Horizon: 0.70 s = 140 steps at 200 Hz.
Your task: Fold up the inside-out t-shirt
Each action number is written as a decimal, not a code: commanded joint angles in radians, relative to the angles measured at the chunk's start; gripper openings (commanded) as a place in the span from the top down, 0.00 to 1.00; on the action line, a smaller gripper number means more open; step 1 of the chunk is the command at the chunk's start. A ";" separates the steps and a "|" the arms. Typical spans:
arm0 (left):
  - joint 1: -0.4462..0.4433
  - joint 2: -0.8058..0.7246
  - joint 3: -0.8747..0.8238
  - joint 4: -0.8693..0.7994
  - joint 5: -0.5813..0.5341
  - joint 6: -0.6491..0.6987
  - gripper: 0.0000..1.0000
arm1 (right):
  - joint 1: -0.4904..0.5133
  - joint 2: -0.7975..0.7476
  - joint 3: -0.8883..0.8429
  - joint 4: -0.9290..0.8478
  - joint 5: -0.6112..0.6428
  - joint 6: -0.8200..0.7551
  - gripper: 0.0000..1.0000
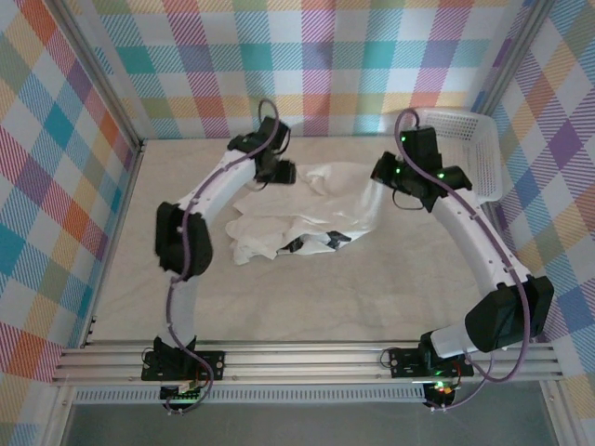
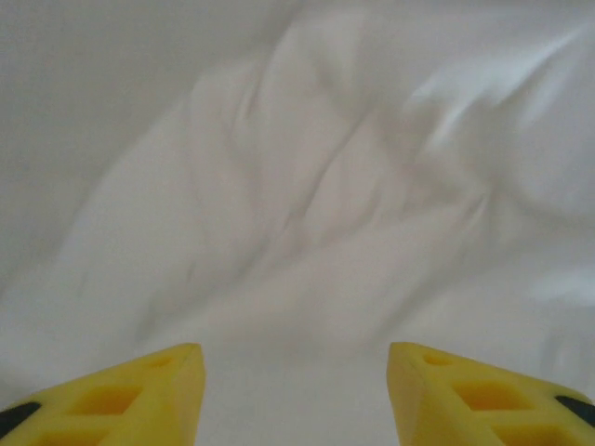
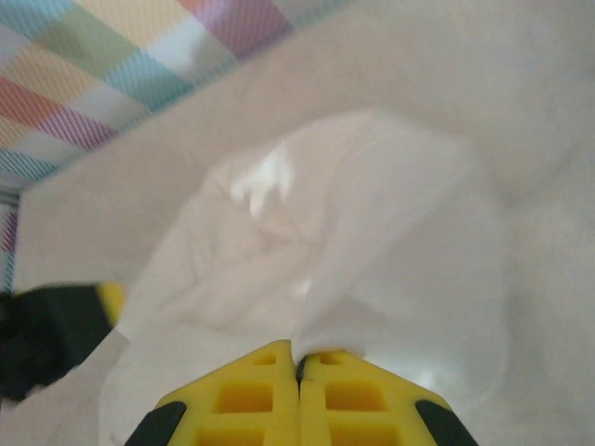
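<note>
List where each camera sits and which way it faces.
Top external: above, behind the robot, looking down on left tool, right tool, t-shirt, basket.
Left wrist: on left arm, close over t-shirt; left tool open.
Right wrist: on right arm, facing across t-shirt toward plaid wall; right tool shut on it.
Shared: both wrist views show the t-shirt.

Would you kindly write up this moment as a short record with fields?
t-shirt: white, crumpled mid-table, not yet folded
left claw: open, just above the cloth
right claw: shut, pinching an edge of the cloth
basket: white mesh, far right corner
table: cream surface
</note>
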 commanded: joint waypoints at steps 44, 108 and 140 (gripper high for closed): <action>-0.044 -0.384 -0.558 -0.033 -0.076 -0.390 0.68 | 0.005 -0.045 -0.018 0.025 -0.092 0.019 1.00; -0.083 -0.335 -0.613 0.013 -0.180 -0.526 0.47 | 0.007 -0.039 -0.021 0.038 -0.142 0.036 1.00; -0.064 -0.305 -0.619 0.089 -0.103 -0.539 0.39 | 0.006 -0.045 -0.022 0.020 -0.137 0.007 1.00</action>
